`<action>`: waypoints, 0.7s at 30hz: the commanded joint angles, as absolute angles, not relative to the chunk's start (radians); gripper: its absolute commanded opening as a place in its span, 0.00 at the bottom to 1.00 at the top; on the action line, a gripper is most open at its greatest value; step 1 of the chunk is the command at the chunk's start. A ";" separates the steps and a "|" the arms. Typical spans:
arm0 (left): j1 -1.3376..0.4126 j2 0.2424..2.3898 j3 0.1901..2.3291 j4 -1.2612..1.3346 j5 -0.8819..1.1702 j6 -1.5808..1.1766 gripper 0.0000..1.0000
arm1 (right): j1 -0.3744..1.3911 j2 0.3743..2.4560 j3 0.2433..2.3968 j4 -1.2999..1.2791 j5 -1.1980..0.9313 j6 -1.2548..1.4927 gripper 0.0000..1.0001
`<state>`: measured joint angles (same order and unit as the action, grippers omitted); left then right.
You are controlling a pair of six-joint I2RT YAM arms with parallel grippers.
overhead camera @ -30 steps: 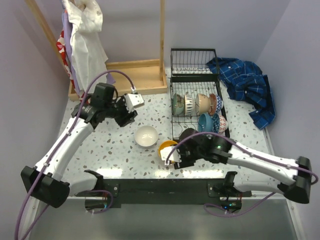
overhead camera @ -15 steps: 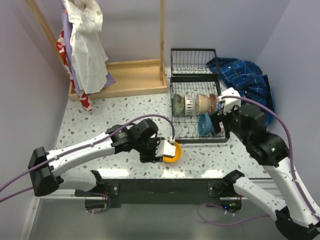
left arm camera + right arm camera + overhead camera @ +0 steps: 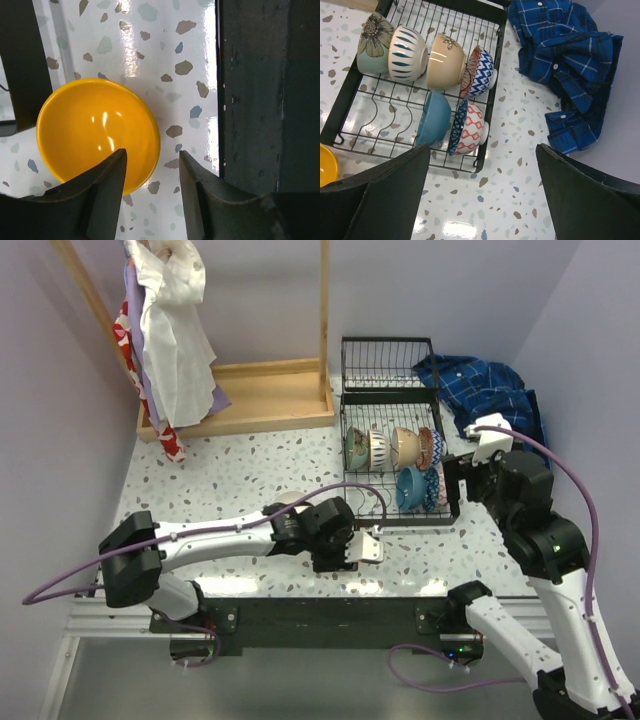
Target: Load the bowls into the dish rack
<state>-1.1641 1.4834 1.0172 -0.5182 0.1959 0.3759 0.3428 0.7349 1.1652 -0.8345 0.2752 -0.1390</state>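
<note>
A yellow bowl sits upright on the speckled table near its front edge. My left gripper is open and hangs over the bowl's right rim, one finger above the inside and the other above the table. In the top view this gripper hides the yellow bowl. The black wire dish rack holds several bowls on edge: pale green, striped, beige, blue zigzag, teal and red-orange patterned. My right gripper is wide open and empty, raised beside the rack's right front corner.
A white bowl's rim shows just behind the left arm. A blue plaid shirt lies right of the rack. The wooden clothes stand with hanging cloths is at the back left. The dark base rail runs close to the yellow bowl.
My left arm swung from the back left down to the yellow bowl at the front. My right arm left that bowl, rose to the rack's right side and opened wide.
</note>
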 commanded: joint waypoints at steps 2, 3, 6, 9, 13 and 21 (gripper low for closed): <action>-1.187 1.557 1.077 -0.426 0.149 0.333 0.50 | 0.289 0.709 1.195 -0.859 0.247 -0.121 0.91; -1.187 1.568 1.080 -0.425 0.141 0.333 0.49 | 0.282 0.704 1.193 -0.862 0.245 -0.118 0.91; -1.190 1.597 1.081 -0.422 0.146 0.325 0.47 | 0.272 0.687 1.187 -0.871 0.244 -0.123 0.91; -1.193 1.611 1.080 -0.425 0.152 0.310 0.45 | 0.268 0.677 1.181 -0.880 0.250 -0.126 0.91; -1.193 1.621 1.068 -0.410 0.146 0.299 0.43 | 0.261 0.666 1.167 -0.873 0.247 -0.123 0.91; -1.193 1.626 1.052 -0.440 0.221 0.298 0.16 | 0.256 0.666 1.141 -0.854 0.236 -0.124 0.89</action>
<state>-1.1881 1.6329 1.0454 -0.4530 0.1730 0.3065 0.2611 0.6651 1.1542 -0.8757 0.2440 -0.1341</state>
